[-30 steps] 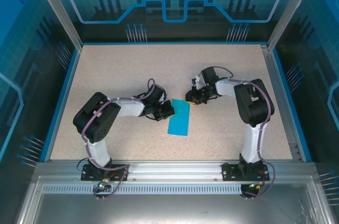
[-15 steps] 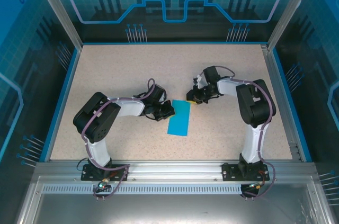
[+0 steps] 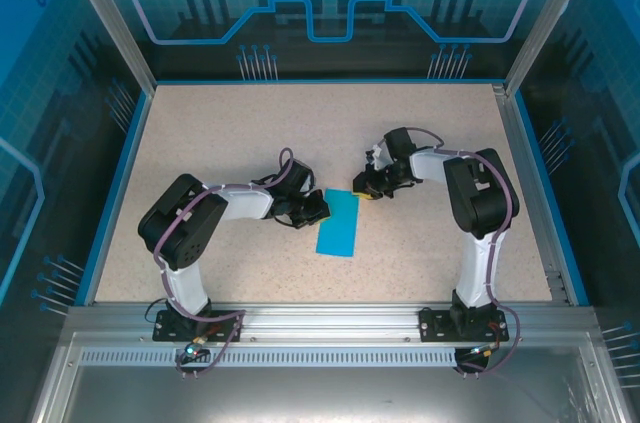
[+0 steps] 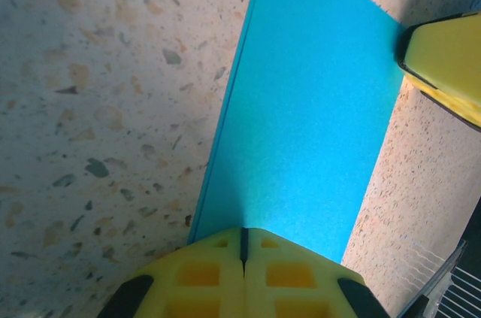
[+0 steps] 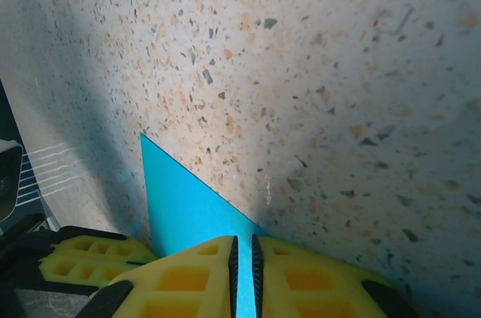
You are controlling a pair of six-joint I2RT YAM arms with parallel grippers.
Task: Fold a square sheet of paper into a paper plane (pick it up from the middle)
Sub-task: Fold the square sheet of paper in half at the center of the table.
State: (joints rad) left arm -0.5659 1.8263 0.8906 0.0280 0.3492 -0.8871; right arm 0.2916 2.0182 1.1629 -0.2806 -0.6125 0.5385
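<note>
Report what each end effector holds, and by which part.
Left end effector shut on the paper at the middle of one long edge, right end effector slightly open at the far right corner.

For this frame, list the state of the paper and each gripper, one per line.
blue paper: folded to a narrow strip, lying flat on the table
left gripper: shut, tips pressing the paper's edge
right gripper: nearly shut, thin gap between jaws, at the paper's far corner; grip unclear

The square sheet of paper [image 3: 339,224] lies mid-table [image 3: 220,133], seemingly flat, between left gripper [image 3: 318,208] and right gripper [image 3: 362,186].
</note>
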